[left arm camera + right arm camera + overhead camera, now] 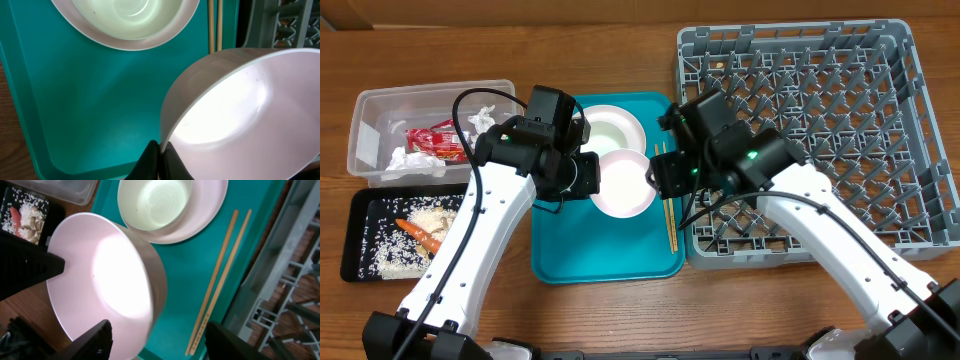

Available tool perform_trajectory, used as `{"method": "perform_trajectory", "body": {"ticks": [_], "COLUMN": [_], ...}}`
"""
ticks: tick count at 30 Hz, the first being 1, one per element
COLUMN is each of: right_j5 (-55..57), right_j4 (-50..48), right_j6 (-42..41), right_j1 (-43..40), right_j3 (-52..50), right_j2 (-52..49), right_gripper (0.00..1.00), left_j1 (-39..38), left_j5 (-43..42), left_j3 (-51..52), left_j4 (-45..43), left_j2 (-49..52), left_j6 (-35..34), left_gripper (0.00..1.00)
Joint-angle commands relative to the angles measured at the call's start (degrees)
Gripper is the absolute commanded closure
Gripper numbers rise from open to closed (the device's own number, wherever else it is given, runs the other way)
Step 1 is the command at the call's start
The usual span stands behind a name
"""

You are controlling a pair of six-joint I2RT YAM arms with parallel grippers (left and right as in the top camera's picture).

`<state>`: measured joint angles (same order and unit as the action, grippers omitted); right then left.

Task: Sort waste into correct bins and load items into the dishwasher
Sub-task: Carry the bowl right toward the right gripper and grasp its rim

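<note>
1. The tub (365,130) and black tray (355,235) hold the waste, so there is little risk there.
2. The left gripper (159,155) is clenched on the rim of a white bowl (240,110), tilted over the teal tray (600,250).
3. The right gripper (165,342) has its jaws apart, one on each side of that bowl's wall, not gripping. If the left lets go too early, the bowl could drop onto the second bowl (612,130) or the chopsticks (669,225).
4. A skewed grip could snag the rack (840,120) pegs.

Left hand (160,156) is pinched tight; right hand (162,341), just opposite it, has fingers (100,341) spread apart, both wrists angled downward.
</note>
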<state>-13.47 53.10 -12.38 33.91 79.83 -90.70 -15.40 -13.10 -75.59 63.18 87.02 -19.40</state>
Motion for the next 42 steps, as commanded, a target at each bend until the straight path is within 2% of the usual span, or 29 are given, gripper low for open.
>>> {"method": "perform_trajectory", "body": {"ticks": [1, 4, 13, 18, 25, 29, 37, 38, 40, 42], "right_j5": [5.68, 6.01, 6.69, 7.43, 7.45, 7.45, 7.43, 7.45, 7.43, 7.43], "right_j4": [-1.36, -1.46, -5.20, -7.54, -8.92, -8.87, -8.70, -8.72, -8.72, -8.70], "right_j6": [0.42, 0.39, 0.39, 0.37, 0.39, 0.39, 0.39, 0.39, 0.39, 0.39], "right_j1": [2.62, 4.20, 5.29, 5.29, 5.29, 5.29, 5.29, 5.29, 5.29, 5.29], "right_j3": [-0.39, -0.39, -4.09, -4.44, -4.44, -4.46, -4.46, -4.46, -4.46, -4.46], "right_j2": [0.17, 0.17, 0.11, 0.13, 0.11, 0.11, 0.11, 0.11, 0.11, 0.11], "right_gripper": [0.39, 0.46, 0.47, 0.52, 0.71, 0.87, 0.89, 0.93, 0.95, 0.96], "left_j1": [-0.39, -0.39, -0.39, -0.39, -0.39, -0.39, -0.39, -0.39, -0.39, -0.39], "left_j5": [-0.96, -0.98, -1.97, -1.97, -1.97, -1.97, -1.99, -2.01, -2.03, -2.03], "left_j3": [-1.03, -1.03, -1.03, -1.03, -1.03, -1.03, -1.03, -1.03, -1.03, -1.03], "left_j4": [-0.17, -0.17, -0.39, -0.37, -0.20, -0.22, -0.24, -0.24, -0.24, -0.28], "left_j2": [-0.52, -0.52, -0.52, -0.52, -0.52, -0.52, -0.52, -0.52, -0.52, -0.52], "left_j6": [-0.50, -0.50, -0.31, -0.28, -0.28, -0.28, -0.28, -0.28, -0.28, 0.00], "left_gripper": [0.96, 0.96, 0.96, 0.96, 0.96, 0.95, 0.95, 0.95, 0.94, 0.88]}}
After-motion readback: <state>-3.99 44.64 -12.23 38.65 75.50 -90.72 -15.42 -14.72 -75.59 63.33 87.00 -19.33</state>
